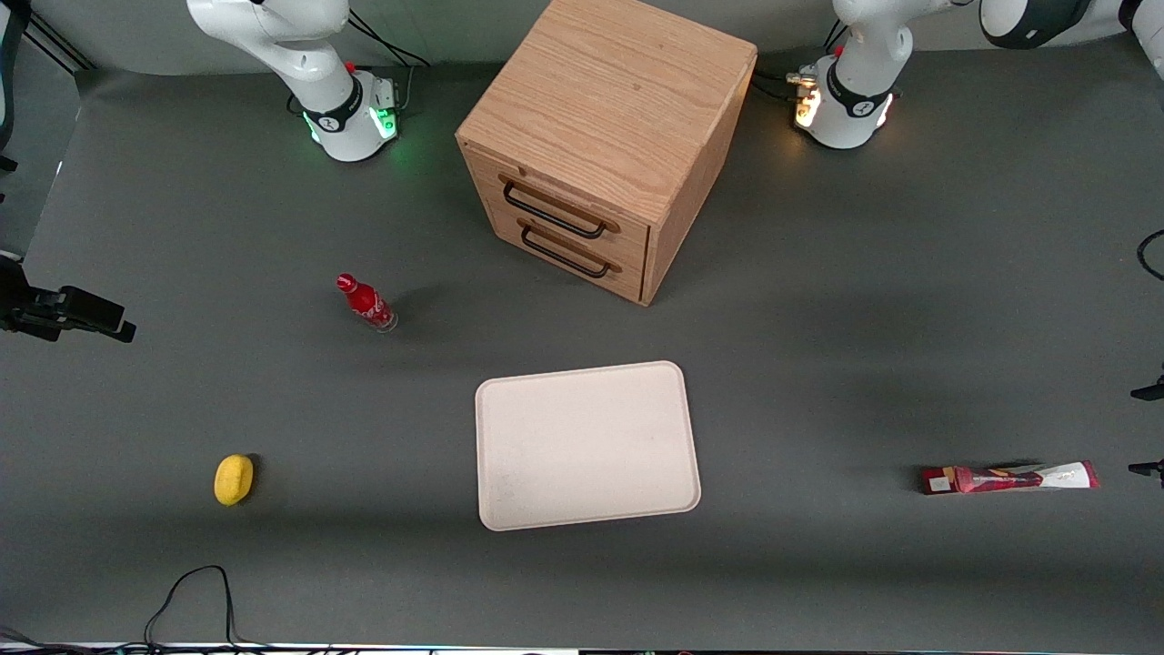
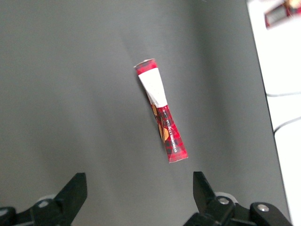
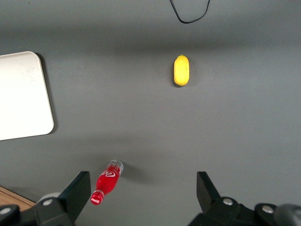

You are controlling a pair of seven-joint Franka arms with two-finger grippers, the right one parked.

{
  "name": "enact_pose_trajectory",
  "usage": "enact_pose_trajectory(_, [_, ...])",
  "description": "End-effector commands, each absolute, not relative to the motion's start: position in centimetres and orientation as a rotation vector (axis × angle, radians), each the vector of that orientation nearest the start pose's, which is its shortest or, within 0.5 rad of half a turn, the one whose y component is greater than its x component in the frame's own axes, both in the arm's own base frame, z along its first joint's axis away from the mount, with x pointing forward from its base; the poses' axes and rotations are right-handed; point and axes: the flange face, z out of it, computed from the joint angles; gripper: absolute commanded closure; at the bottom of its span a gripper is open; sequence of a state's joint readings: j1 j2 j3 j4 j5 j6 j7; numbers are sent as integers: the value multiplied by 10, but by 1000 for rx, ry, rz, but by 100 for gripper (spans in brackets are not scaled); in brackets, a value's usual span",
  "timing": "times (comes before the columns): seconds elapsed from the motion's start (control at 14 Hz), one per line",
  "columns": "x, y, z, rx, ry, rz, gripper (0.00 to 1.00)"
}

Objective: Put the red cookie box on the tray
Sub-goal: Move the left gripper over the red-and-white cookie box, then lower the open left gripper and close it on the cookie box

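Note:
The red cookie box point(image 1: 1009, 478) lies flat on the grey table toward the working arm's end, well apart from the tray. It is dark red with a white end, as the left wrist view shows point(image 2: 161, 117). The cream-beige tray point(image 1: 587, 446) sits in the middle of the table, nearer the front camera than the drawer cabinet, with nothing on it. The left gripper point(image 2: 139, 193) hangs high above the table near the box, open, with only bare table between its fingers. Only its fingertips are in the front view, at the far right edge.
A wooden two-drawer cabinet point(image 1: 600, 146) stands at the back middle. A small red bottle point(image 1: 366, 303) and a yellow fruit point(image 1: 234, 479) lie toward the parked arm's end. The table edge point(image 2: 268, 94) runs close to the box.

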State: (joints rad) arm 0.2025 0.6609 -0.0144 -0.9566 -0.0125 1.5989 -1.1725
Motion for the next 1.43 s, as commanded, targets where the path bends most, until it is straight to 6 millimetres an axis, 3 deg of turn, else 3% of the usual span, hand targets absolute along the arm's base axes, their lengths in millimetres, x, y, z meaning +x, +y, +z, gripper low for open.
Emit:
enact_pose_trajectory(0.0, [721,137,461,-2264,-2160,57,0])
enact_pose_trajectory(0.29, [730,142,410,-2269,-2185,3,0])
enact_pose_trajectory(0.57, [733,151,333,-2259,-2217,-17,0])
enact_pose_trajectory(0.86, [737,150,276,-2227,-2289,-104,0])
enact_pose_trajectory(1.21, [736,140,253,-2247,-2228,-60,0])
enact_pose_trajectory(1.29, [736,140,253,-2251,-2221,-57,7])
enact_pose_trajectory(1.36, [736,142,254,-2266,-2203,-58,20])
